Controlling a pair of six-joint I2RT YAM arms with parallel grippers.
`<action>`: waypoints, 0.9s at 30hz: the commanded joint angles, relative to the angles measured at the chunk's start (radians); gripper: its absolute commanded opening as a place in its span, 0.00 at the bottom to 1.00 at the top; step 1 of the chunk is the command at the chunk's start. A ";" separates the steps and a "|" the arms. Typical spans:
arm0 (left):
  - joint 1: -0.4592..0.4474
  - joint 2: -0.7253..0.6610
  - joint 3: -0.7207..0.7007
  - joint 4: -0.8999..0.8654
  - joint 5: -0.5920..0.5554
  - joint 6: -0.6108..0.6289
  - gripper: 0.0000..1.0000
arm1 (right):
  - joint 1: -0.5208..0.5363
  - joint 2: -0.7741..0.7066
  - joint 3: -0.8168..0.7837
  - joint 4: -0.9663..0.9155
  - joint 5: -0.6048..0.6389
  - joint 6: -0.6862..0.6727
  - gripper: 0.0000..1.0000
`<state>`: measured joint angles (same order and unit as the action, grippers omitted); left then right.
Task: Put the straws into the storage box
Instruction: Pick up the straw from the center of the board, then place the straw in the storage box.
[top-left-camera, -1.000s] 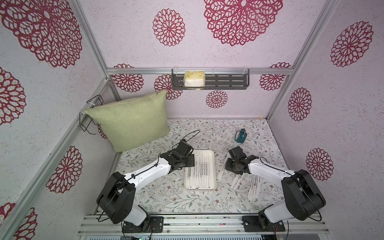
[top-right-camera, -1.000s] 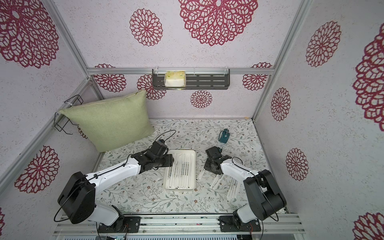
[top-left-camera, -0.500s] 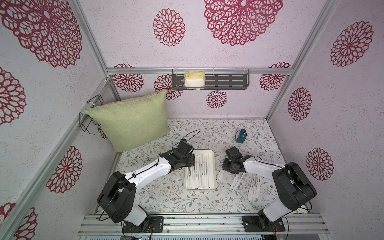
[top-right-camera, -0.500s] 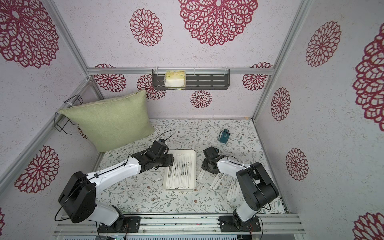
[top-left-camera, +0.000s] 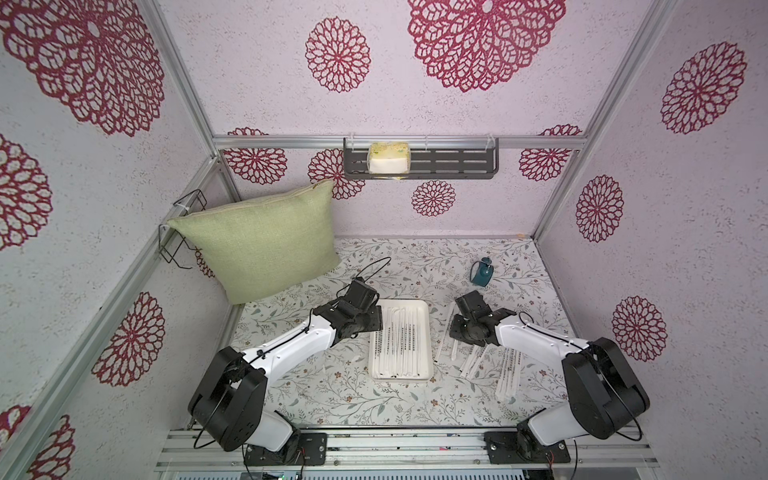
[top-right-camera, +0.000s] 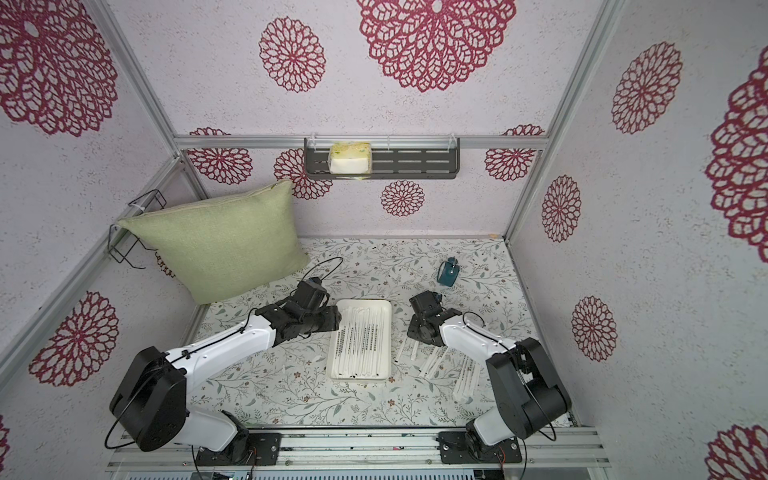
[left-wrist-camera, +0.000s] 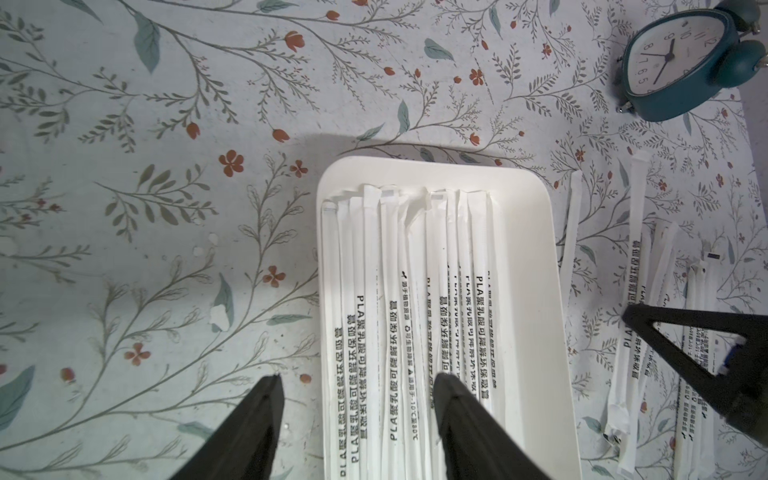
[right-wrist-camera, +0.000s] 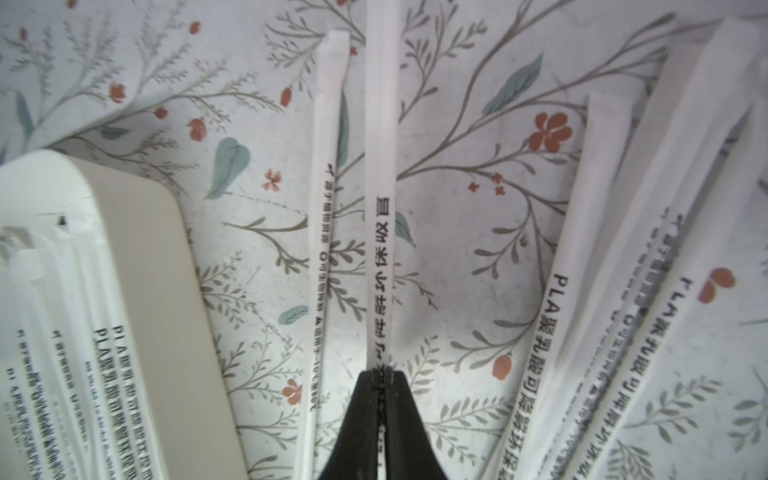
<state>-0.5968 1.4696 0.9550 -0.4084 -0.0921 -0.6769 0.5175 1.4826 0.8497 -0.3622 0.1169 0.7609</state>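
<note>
— Right fingers (right-wrist-camera: 363, 419): state?
— Pinching one straw (right-wrist-camera: 379, 166), its length running straight ahead of them. Box (right-wrist-camera: 141, 257) just to their left, parallel, part filled.
— Left fingers (left-wrist-camera: 255, 419)?
— Spread, empty, straddling the box's rim. Loose straws (top-left-camera: 509, 372) on the surface (top-left-camera: 332, 395) lie nearer the right arm.
</note>
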 joint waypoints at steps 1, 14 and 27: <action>0.027 -0.051 -0.026 0.012 -0.008 -0.002 0.65 | 0.079 -0.046 0.100 -0.027 -0.007 -0.006 0.10; 0.069 -0.089 -0.078 0.018 0.003 -0.035 0.65 | 0.216 0.127 0.137 0.073 -0.066 0.049 0.09; 0.069 -0.069 -0.069 0.028 0.016 -0.031 0.64 | 0.212 0.184 0.078 0.102 -0.072 0.061 0.11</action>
<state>-0.5339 1.4002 0.8837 -0.4038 -0.0818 -0.7078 0.7345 1.6520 0.9260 -0.2531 0.0448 0.8059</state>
